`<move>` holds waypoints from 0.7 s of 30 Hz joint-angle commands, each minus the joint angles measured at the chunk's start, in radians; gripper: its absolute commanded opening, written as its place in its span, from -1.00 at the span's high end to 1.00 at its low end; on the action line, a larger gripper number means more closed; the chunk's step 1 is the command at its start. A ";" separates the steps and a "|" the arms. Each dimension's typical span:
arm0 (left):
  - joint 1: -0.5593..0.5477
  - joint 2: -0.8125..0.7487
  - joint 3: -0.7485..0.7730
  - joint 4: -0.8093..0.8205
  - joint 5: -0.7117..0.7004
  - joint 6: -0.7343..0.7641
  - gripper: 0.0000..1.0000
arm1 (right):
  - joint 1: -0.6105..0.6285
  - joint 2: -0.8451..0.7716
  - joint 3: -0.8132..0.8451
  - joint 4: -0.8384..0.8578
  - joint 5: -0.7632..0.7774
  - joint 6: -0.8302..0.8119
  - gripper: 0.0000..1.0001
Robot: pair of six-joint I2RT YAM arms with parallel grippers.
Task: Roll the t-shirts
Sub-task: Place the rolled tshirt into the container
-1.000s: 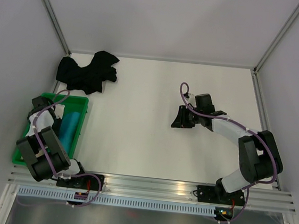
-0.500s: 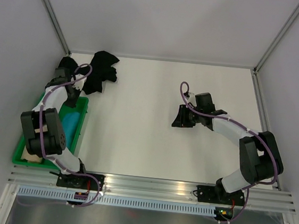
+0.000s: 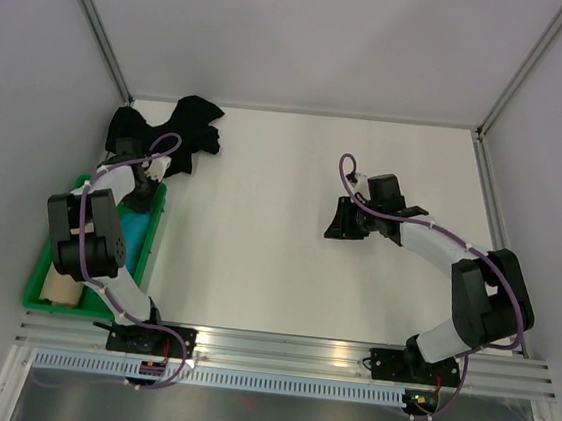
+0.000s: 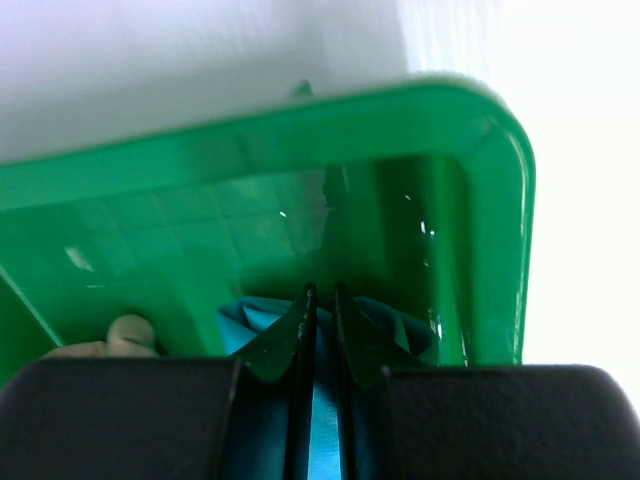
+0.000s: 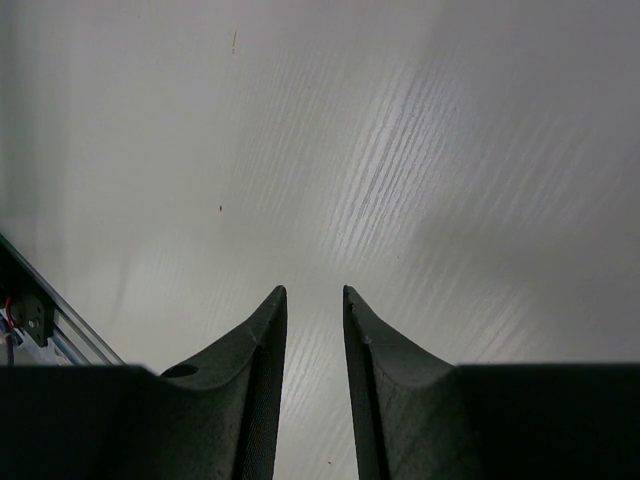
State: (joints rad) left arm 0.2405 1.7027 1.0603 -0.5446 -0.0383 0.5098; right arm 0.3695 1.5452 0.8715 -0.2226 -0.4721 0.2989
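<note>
Left gripper (image 4: 322, 290) over the green tray (image 4: 300, 120) at 8 o'clock
Its fingers are almost together above the teal t-shirt (image 4: 400, 335); right gripper (image 5: 315, 292) slightly apart, empty.

Three t-shirts (image 3: 163, 138), one green tray (image 4: 300, 115), two arms (image 3: 429, 241)

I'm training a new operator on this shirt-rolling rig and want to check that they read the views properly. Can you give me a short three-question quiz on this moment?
1. True or false: the black t-shirt lies inside the green tray.
2. In the left wrist view, which t-shirt lies right beneath the left hand? A black, B teal t-shirt, C tan.
3. Fill in: the right hand, over the table, holds ____.
Key: 1 false; 2 B; 3 nothing.
</note>
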 commanded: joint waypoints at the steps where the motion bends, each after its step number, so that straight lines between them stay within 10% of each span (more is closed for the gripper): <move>1: 0.000 -0.049 -0.022 0.017 0.028 -0.036 0.70 | 0.003 -0.033 0.026 0.002 0.009 -0.015 0.30; 11: 0.002 -0.104 -0.043 0.009 -0.014 -0.025 0.67 | 0.002 -0.050 0.037 -0.017 0.026 -0.038 0.28; 17: -0.021 -0.227 0.024 -0.047 0.034 -0.028 0.13 | -0.010 -0.088 0.060 -0.049 0.127 -0.052 0.08; 21: -0.142 -0.354 0.035 -0.116 0.081 -0.005 -0.39 | -0.053 -0.146 0.055 -0.057 0.202 -0.050 -0.95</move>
State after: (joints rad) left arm 0.1825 1.4475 1.0519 -0.6071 -0.0261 0.5095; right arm 0.3500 1.4651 0.8894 -0.2710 -0.3573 0.2630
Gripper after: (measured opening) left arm 0.612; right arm 0.910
